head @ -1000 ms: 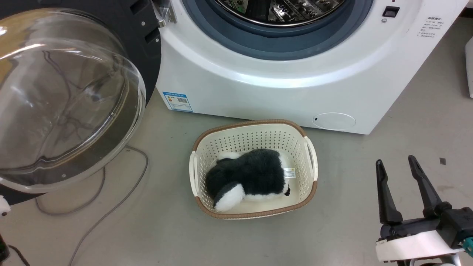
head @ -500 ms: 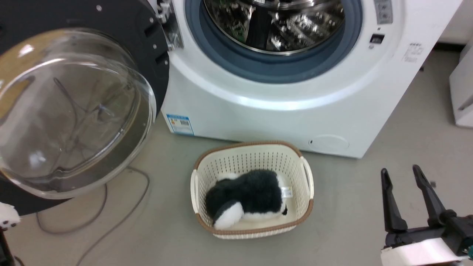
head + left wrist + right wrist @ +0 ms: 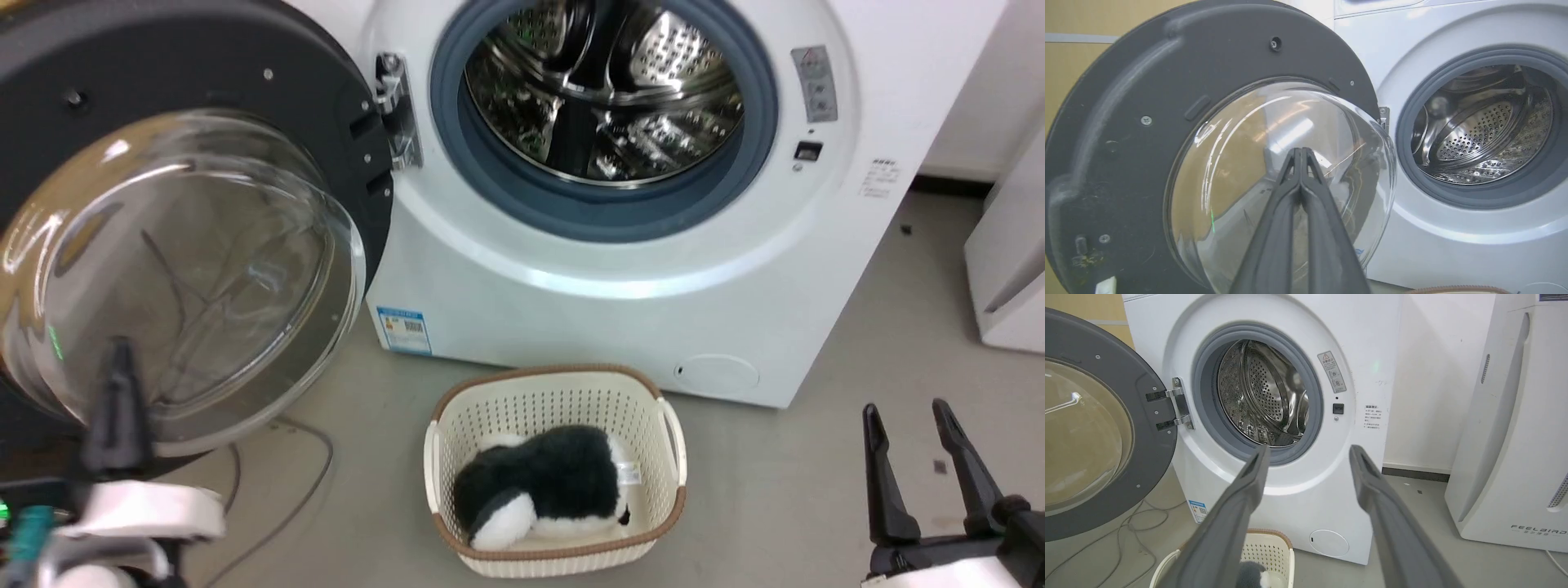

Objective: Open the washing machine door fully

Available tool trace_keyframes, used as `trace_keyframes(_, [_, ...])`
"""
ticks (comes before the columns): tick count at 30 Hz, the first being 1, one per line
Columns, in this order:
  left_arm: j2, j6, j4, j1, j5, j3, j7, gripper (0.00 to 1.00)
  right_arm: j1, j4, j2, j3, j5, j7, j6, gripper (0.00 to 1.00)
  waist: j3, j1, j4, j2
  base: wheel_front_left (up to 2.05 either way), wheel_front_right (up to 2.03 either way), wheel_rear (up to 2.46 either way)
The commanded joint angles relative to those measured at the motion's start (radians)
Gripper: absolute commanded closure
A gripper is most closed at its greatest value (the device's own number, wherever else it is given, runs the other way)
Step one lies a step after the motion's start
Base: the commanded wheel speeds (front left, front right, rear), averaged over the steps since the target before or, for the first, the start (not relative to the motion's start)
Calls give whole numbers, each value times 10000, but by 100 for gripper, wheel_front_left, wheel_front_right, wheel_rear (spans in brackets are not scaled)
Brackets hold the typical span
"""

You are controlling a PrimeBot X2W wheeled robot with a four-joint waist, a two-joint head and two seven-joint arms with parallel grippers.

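Observation:
The washing machine door stands swung out to the left on its metal hinge, matte dark inner face and clear glass bowl towards me. The white washing machine shows its grey rubber ring and steel drum. My left gripper rises at lower left in front of the bowl. In the left wrist view the left gripper is shut, empty, pointing at the door. My right gripper is open at lower right, apart from the machine; the right gripper holds nothing.
A cream basket with a black-and-white plush toy sits on the floor before the machine. Grey cables lie under the door. A white slanted appliance stands to the right of the machine.
The head camera has tilted up, so the whole picture has shifted down and more of the drum shows. My left gripper has come into view at lower left. The door looks unmoved.

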Motion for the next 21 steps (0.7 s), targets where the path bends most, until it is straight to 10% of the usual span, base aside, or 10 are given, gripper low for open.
trace_keyframes(1, [-26,-82,-62,153,116,-125,-13,100,149,-6,24,-24,65,-44,6,0,-113,0,-35,0,0,0,0])
trace_keyframes(2, [-104,-144,-80,217,140,-279,-13,95,179,4,24,-15,88,-44,6,0,-151,0,-72,0,0,0,0])
trace_keyframes(4, [-357,-317,-136,394,31,-621,-13,0,196,17,24,49,137,-44,6,0,-231,0,-239,0,0,0,0])
trace_keyframes(21, [-887,-595,-52,1255,-29,-1361,-13,0,314,-28,24,260,154,-44,6,0,-351,0,-1585,0,0,0,0])
